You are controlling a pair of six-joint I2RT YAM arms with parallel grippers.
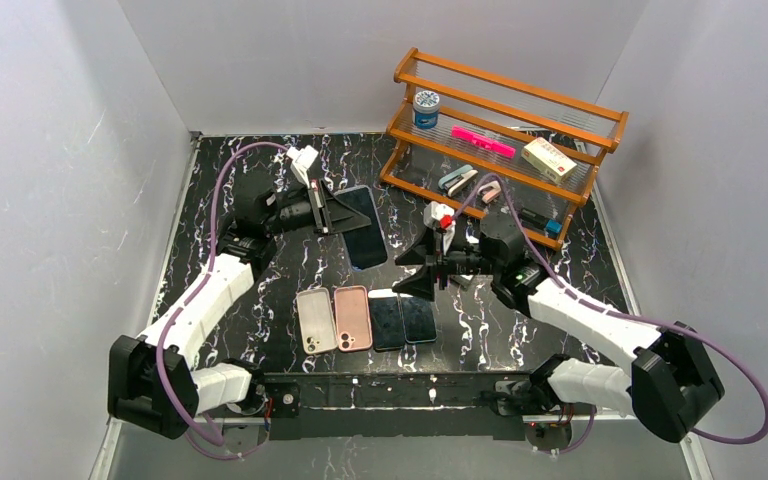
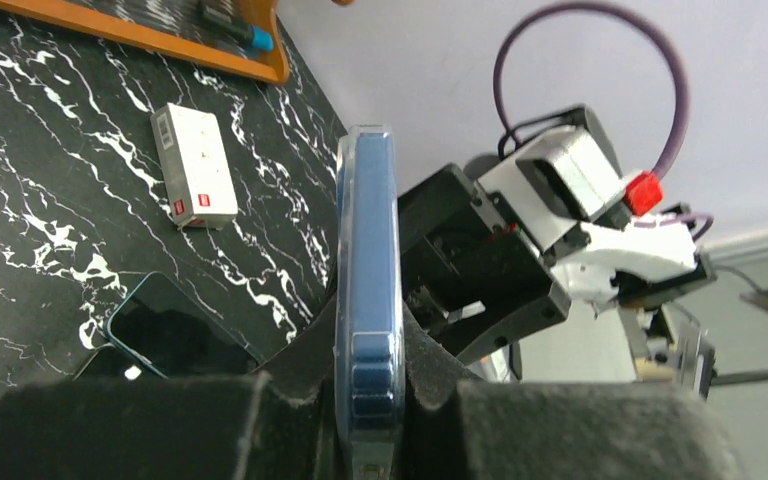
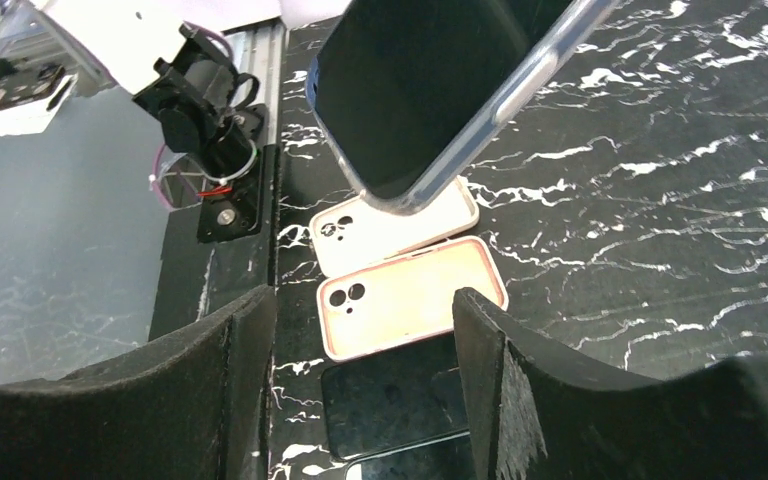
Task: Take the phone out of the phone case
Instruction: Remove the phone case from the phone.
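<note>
The black table (image 1: 260,200) with white streaks sits between gray walls. A wooden shelf (image 1: 600,125) at the back right holds a blue tin (image 1: 426,108), a pink thing (image 1: 482,140) and a small box (image 1: 548,158). The left gripper (image 1: 332,210) is up off the table, pinching the phone (image 1: 363,225).

From the left wrist, the phone stands on edge inside its clear phone case (image 2: 368,220), squeezed between both fingers.

From the right wrist, the right gripper (image 3: 365,390) is spread open and holds nothing. The phone hangs tilted above a white case (image 3: 360,235) and a pink case (image 3: 410,300).
</note>
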